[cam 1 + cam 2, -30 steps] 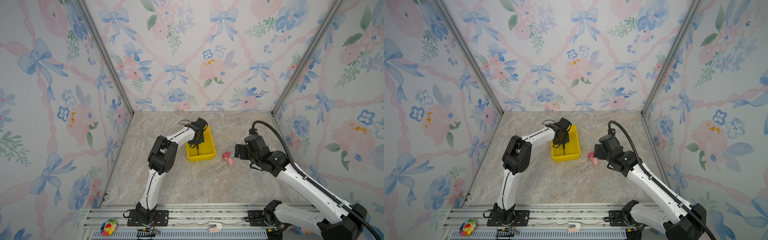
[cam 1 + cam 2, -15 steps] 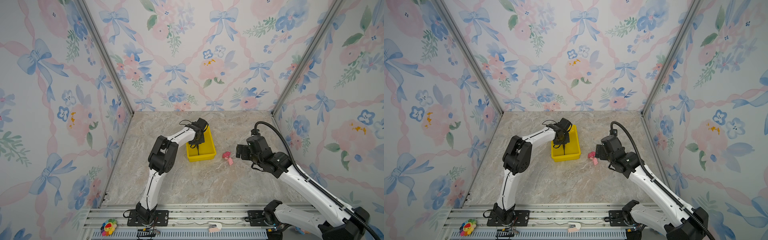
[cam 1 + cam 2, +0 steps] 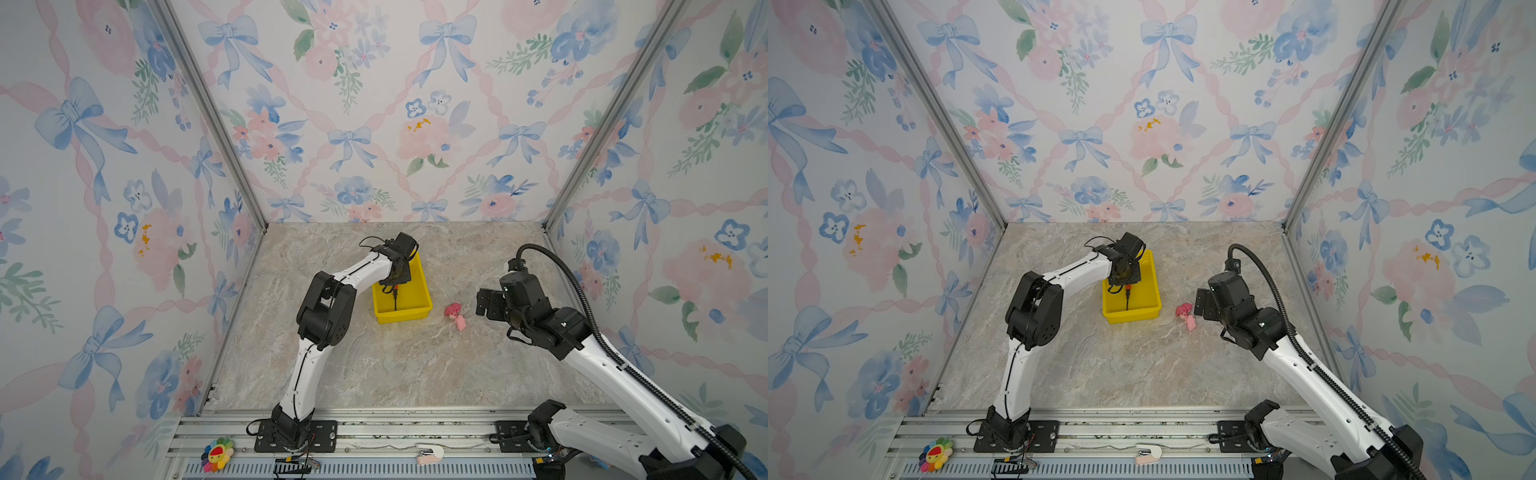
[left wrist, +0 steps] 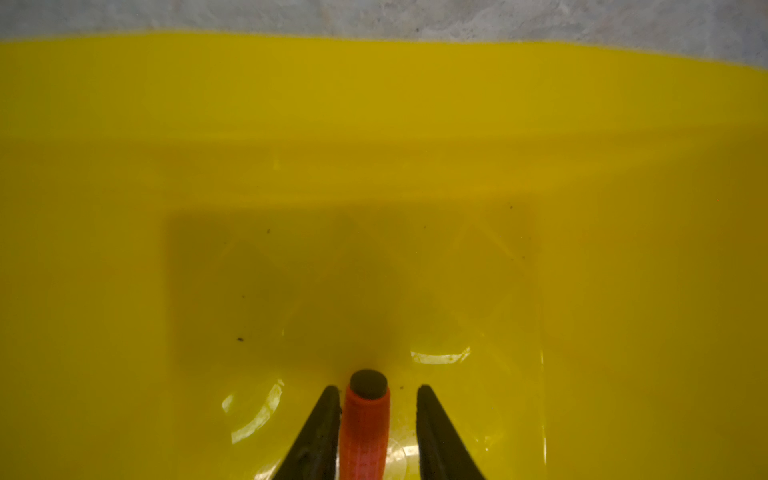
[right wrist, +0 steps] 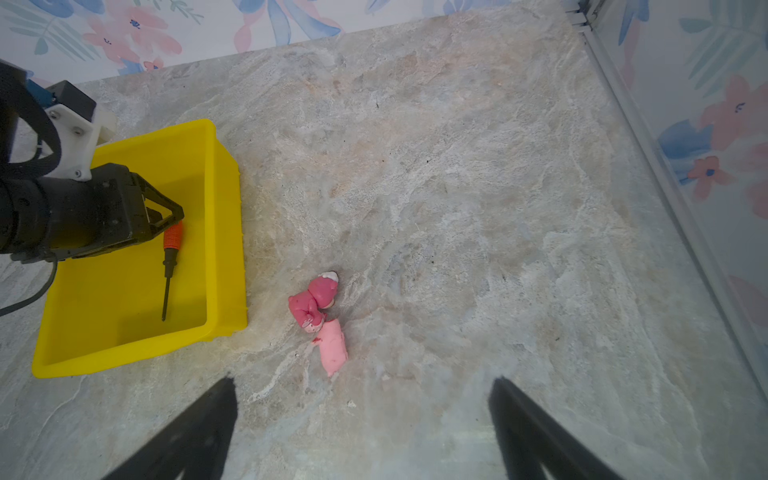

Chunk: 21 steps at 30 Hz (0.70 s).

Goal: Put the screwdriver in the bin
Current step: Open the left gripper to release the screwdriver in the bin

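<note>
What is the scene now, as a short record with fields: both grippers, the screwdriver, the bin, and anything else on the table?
left gripper: over the bin, jaws slightly open, one finger clear of the screwdriver handle
right gripper: open, empty, above the table
screwdriver: within the bin walls, handle between the left jaws; tip contact with the floor cannot be told
bin: yellow, upright on the table
toy: pink, lying beside the bin, apart from it
</note>
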Motion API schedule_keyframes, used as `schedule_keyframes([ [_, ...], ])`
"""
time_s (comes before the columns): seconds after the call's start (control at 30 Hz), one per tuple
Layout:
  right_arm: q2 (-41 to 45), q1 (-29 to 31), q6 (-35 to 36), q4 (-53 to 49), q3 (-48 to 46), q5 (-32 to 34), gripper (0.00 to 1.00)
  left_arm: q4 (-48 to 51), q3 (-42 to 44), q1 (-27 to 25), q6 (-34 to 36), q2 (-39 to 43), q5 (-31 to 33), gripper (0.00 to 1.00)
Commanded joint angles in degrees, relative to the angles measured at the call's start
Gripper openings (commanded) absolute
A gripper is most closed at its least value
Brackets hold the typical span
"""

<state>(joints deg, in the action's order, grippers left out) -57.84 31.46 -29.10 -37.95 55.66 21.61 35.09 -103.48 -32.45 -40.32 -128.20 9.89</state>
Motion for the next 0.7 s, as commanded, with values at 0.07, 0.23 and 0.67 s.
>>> schedule_keyframes([
  [0.07, 1.52, -1.48, -0.27, -0.98, -1.65, -0.44, 0.97, 1.14, -1.74, -0.86, 0.97, 4.86, 1.12, 0.42],
  [0.23, 0.48, -2.52, -2.69, -0.74, -3.00, -1.89, 0.97, 1.34, 2.13, -1.57, 2.48, 10.91, 1.25, 0.49],
  [0.67, 1.92, -2.11, -6.32, -1.10, -7.50, -2.74, 0.97, 1.04, 15.02, -3.35, 8.79, 27.29, 2.38, 0.72],
])
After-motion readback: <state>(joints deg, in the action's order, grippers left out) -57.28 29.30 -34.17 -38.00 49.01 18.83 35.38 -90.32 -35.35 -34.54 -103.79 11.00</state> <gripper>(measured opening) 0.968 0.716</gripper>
